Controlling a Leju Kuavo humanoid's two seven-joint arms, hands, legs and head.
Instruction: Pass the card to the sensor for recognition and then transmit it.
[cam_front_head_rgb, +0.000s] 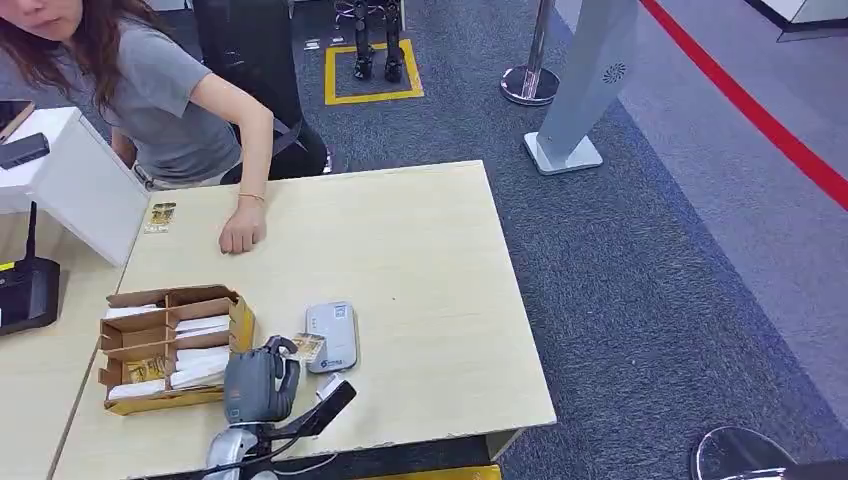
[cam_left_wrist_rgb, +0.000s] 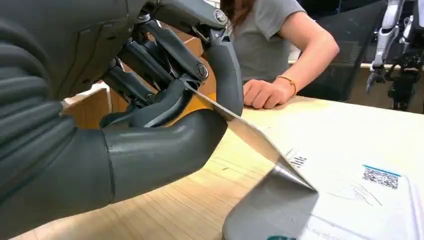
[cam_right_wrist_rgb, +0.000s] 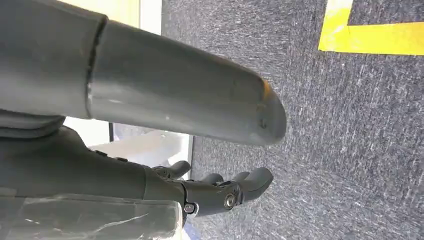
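Setting: pale wooden tabletop (cam_front_head_rgb: 420, 260) on grey carpet, with a red barrier belt and a yellow floor marking beyond; a person (cam_front_head_rgb: 150, 100) sits at the far edge, one hand resting on the wood.
Left robot hand (cam_front_head_rgb: 258, 385): at the near edge of the tabletop, fingers curled in, pinching the card (cam_front_head_rgb: 307, 347) between thumb and fingers.
Card: held tilted; in the left wrist view its free edge (cam_left_wrist_rgb: 265, 145) comes down onto the top of the sensor (cam_left_wrist_rgb: 360, 200).
Sensor: small white-and-grey box (cam_front_head_rgb: 332, 335) just beyond and to the right of the left robot hand, flat on the tabletop, printed code on its face.
Cardboard box: open divided box (cam_front_head_rgb: 170, 345) just to the left of the left robot hand, holding more cards.
Right robot hand (cam_right_wrist_rgb: 220, 192): hanging over the carpet beside the table, fingers loosely apart, holding nothing.
Other things: a black device (cam_front_head_rgb: 25, 290) on the neighbouring table to the far left; a grey stand (cam_front_head_rgb: 580, 100) well beyond.
Step in hand: presenting the card to the sensor for reading, as I judge it; the handover is not yet done.
Next move: likely lift the card off the sensor with the pinch kept firm, then carry it across the tabletop toward the person; the thin card could slip if the grip loosens.
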